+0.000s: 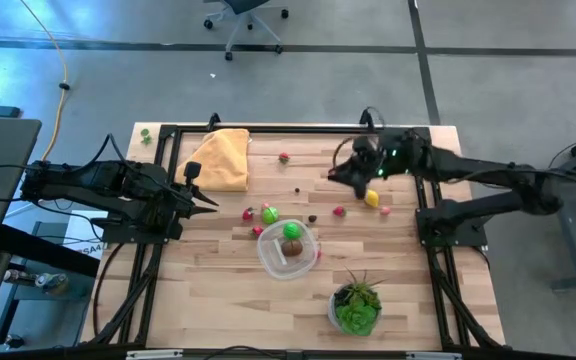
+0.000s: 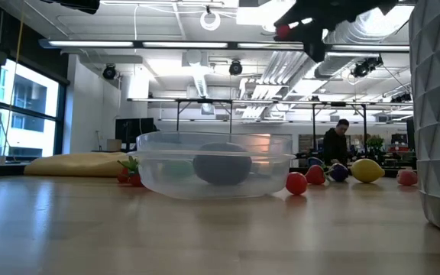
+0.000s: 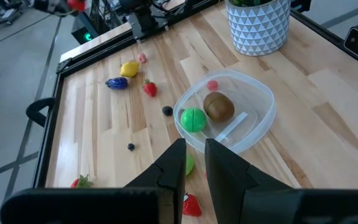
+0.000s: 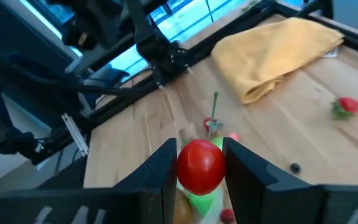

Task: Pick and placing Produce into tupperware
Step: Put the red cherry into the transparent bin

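The wooden worktop [image 1: 218, 270] carries a yellow cloth [image 1: 220, 158] at its far left corner and a potted plant [image 1: 356, 306] near the front edge. The clear round container [image 1: 288, 251] sits mid-worktop, holding a green ball [image 3: 193, 119] and a brown piece [image 3: 219, 106]. Other toy produce lies scattered beyond it, including a lemon [image 1: 372, 198]. The right claw [image 4: 200, 167], raised over the far right side, pinches a red tomato [image 4: 200, 165]. The left claw [image 3: 192, 163] hangs at the left edge, nearly closed and holding nothing.
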Motion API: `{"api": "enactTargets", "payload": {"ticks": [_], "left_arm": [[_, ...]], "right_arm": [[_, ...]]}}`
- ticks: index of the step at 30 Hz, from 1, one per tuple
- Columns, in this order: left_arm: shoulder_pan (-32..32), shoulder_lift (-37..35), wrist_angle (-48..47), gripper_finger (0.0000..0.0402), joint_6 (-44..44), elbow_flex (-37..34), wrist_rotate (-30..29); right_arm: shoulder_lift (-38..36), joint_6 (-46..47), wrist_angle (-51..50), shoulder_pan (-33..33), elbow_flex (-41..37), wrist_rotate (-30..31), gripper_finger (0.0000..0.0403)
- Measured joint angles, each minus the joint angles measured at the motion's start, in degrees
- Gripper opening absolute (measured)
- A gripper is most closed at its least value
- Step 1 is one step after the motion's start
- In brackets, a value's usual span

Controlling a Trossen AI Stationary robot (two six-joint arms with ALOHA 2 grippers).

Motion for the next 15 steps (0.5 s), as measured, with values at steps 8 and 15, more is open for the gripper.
{"api": "enactTargets", "payload": {"ticks": [8,15], "left_arm": [[0.01,-0.02,0.02,0.0051,0.02,0.0,0.0],[0.0,-0.02,0.0,0.0051,0.02,0.0,0.0]], "right_arm": [[9.39,2.72,4.31,14.79,0.0,13.27,0.0093],[21.93,1.72,9.6,19.79,0.02,11.88,0.0093]]}}
